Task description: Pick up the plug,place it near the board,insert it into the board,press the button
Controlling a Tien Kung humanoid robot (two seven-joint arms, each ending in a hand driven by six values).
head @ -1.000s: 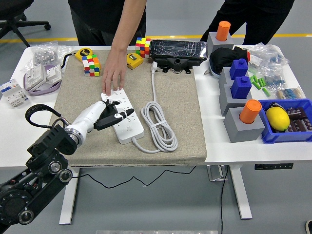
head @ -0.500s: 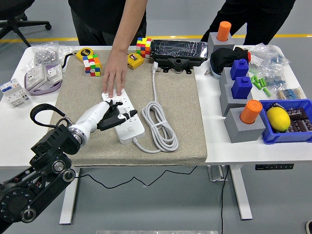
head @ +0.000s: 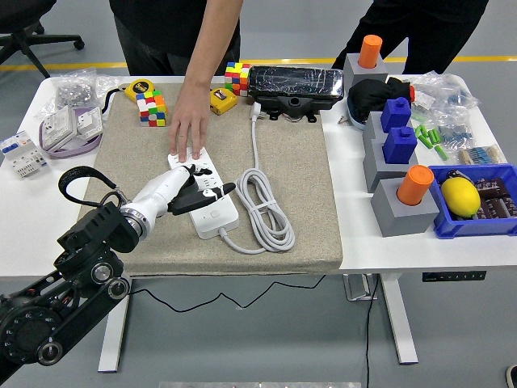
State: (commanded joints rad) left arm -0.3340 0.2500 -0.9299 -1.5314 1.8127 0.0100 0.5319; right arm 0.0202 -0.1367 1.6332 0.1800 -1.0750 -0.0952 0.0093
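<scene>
On the left of the worktop, the robot's left hand reaches out over the white power strip, its dark fingers loosely extended with nothing visibly gripped, one fingertip stretched toward the strip's near end. At the strip's far end, a person's hand lies flat, pinning it to the grey mat. To the right, the strip's white cable lies coiled on the mat, and its plug rests well apart from the strip, up by the black case. The robot's right arm is out of view. Judged from this, the step in hand looks like the button press: it would go best with one fingertip brought squarely over the switch and pushed straight down, not sideways, so the strip does not skid from under the steadying hand.
</scene>
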